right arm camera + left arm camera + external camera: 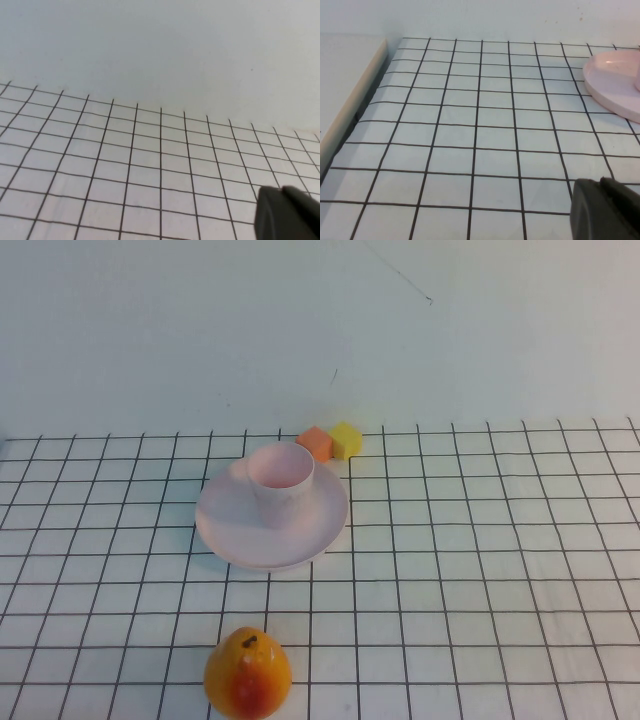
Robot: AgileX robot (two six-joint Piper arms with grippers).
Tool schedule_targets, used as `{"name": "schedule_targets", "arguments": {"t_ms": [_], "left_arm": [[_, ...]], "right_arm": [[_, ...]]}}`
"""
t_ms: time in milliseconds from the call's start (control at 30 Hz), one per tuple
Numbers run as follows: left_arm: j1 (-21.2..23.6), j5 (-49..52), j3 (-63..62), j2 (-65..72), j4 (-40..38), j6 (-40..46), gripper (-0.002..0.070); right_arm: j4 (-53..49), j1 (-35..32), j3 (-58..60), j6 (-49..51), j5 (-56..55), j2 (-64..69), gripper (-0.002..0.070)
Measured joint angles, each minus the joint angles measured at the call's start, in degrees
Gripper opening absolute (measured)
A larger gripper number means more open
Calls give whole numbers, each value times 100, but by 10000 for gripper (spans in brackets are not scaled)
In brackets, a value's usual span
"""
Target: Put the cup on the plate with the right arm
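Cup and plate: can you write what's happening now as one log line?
cup: upright on plate | left end effector: away from plate | right end effector: over bare grid | pear: near edge

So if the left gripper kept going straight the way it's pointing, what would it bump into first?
Probably nothing soon: ahead of the left gripper lies bare checked tablecloth. The plate holding the cup sits off to one side. The right gripper also faces only cloth.

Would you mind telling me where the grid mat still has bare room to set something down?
Bare mat spans everything right of the plate, and the near left beside the pear. It is crowded behind the plate: cup on it, orange block and yellow block close behind. Both tools are outside the high view.
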Motion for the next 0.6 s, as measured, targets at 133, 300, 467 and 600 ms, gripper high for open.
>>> {"name": "schedule_targets", "arguments": {"t_ms": [133,300,467,600], "left_arm": [[0,0,0,0,0,0,-3],[0,0,0,0,0,0,-3],[0,0,0,0,0,0,-3],[0,0,0,0,0,0,-3]], "right_arm": [[-22,-177,454,0,-70,-717,0],[-35,-231,601,0,-160,-880,0],[-48,-231,601,9,-701,-882,0],[77,-231,613,-52,-1180,-882,0]]}}
